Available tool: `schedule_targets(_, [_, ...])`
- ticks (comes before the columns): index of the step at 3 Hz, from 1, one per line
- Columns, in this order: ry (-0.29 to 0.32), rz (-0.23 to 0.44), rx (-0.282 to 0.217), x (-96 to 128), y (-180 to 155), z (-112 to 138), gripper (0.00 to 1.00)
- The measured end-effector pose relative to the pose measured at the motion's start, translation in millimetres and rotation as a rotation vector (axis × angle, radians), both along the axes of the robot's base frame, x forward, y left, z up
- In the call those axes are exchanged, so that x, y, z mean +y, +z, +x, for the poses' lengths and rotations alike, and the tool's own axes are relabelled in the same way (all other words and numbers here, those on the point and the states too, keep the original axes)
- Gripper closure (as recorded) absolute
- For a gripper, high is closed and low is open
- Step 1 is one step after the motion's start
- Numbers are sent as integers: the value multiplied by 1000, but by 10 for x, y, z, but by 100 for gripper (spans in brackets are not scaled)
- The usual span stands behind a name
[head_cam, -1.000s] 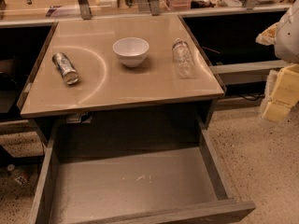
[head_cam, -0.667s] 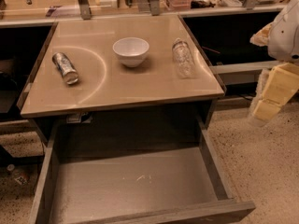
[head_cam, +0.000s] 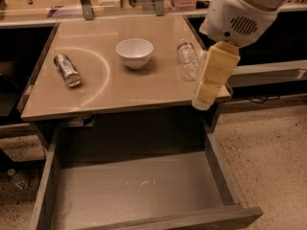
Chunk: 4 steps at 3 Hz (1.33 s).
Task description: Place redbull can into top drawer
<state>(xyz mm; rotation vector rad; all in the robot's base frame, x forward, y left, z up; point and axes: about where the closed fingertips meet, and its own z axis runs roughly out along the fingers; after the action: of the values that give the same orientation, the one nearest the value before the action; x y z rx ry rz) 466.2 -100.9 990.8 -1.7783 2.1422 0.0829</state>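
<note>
I see a slim silver metal can [head_cam: 66, 70], shiny. Smooth tan tabletop [head_cam: 120, 92], glossy with glare. Round white bowl [head_cam: 134, 52], glossy. Clear crinkled plastic bottle [head_cam: 187, 59]. Wide grey drawer [head_cam: 129, 190], matt and scuffed. Cream gripper [head_cam: 202, 102] at the table's right edge, matt plastic.

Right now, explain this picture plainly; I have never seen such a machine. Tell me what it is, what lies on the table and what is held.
This is one picture, from a single camera looking down on a tan table. The white thing at upper right is the robot's arm; its cream end is the gripper, hanging over the table's right front corner. On the table a redbull can lies on its side at the left, a white bowl stands mid-table, and a clear plastic bottle is at the right. Below, the top drawer is pulled open. The can is not held; it lies far from the gripper.
</note>
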Motion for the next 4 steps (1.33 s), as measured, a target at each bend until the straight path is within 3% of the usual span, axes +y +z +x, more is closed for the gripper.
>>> schedule_targets(1, [107, 4, 9, 490, 54, 127, 0])
schedule_targets(3, [120, 28, -24, 631, 86, 167, 0])
schedule_targets(4, [143, 98, -30, 1072, 54, 372, 0])
